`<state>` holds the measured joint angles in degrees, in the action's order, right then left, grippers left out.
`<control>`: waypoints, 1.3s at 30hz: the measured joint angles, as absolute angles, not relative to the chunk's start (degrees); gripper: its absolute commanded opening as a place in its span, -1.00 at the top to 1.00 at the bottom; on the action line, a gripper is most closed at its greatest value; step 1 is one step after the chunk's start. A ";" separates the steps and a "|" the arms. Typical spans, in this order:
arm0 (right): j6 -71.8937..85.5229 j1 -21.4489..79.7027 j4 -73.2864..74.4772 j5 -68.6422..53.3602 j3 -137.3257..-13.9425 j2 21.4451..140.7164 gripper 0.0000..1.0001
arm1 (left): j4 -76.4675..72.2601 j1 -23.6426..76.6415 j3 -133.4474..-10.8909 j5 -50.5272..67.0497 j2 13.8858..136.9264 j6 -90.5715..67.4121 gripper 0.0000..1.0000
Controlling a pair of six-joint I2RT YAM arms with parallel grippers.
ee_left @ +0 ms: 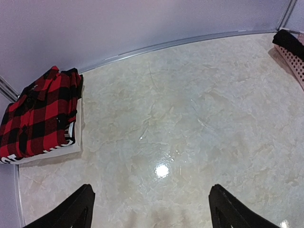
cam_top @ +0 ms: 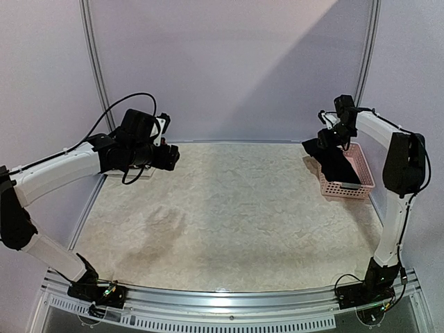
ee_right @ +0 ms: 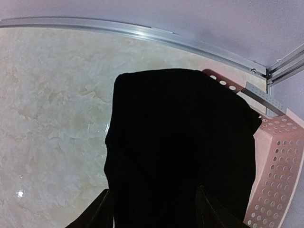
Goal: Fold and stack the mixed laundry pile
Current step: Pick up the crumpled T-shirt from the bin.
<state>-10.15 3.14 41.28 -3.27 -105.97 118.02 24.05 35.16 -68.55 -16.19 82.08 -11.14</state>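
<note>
Right wrist view: my right pincer [ee_right: 153,190] stands half open astride the black T-shirt [ee_right: 175,133], which drapes over the pink basket [ee_right: 278,156] rim. My left pincer [ee_left: 152,186] is open and empty near the folded plaid piece [ee_left: 40,114]. Judged step: fetching the shirt. Next, close and lift.

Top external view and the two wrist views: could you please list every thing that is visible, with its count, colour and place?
plaid garment: one, red and black, folded, far left corner, top of a stack
folded piece: one, white with black marks, under the plaid garment
black garment: one, black, draped over the basket's rim, far right
basket: one, pink, perforated, far right corner
table: one, beige marbled
left end effector: one, black, open, above the table
right end effector: one, black, open, above the black garment
</note>
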 measured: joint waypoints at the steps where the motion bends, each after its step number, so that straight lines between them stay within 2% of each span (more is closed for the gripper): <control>1: -10.15 3.09 41.78 -3.25 -106.34 118.52 -0.06 | 24.18 35.16 -68.55 -16.19 82.24 -11.11 -0.71; 7: -9.72 3.09 43.40 -3.05 -107.46 121.27 0.18 | 24.69 35.24 -68.55 -16.58 82.56 -10.92 -0.71; 8: -9.58 3.09 43.66 -3.07 -107.46 121.58 0.28 | 24.71 35.24 -68.58 -16.71 82.56 -10.90 -0.71; 12: -9.21 3.09 44.58 -3.03 -107.46 122.10 0.95 | 24.75 35.24 -68.64 -16.97 82.56 -10.79 -0.70; 13: -9.23 3.09 44.80 -3.07 -107.46 122.10 1.00 | 24.75 35.24 -68.64 -16.99 82.56 -10.74 -0.71; 22: -9.39 3.09 45.60 -2.81 -107.46 120.66 1.00 | 24.75 35.27 -68.66 -17.15 82.56 -10.70 -0.71; 27: -10.37 2.96 46.15 -4.12 -107.46 112.49 1.00 | 24.77 35.27 -68.82 -17.15 82.56 -10.70 -0.71; 35: -15.49 4.21 46.26 -20.69 -107.83 91.81 1.00 | 24.80 35.27 -69.28 -17.93 82.56 -10.13 -0.71; 39: -19.88 12.53 47.90 -29.50 -108.77 85.47 1.00 | 24.73 35.27 -69.28 -19.59 82.54 -8.99 -0.71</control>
<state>-19.88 12.53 47.90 -29.50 -108.77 85.47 24.73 35.27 -69.28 -19.59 82.54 -8.99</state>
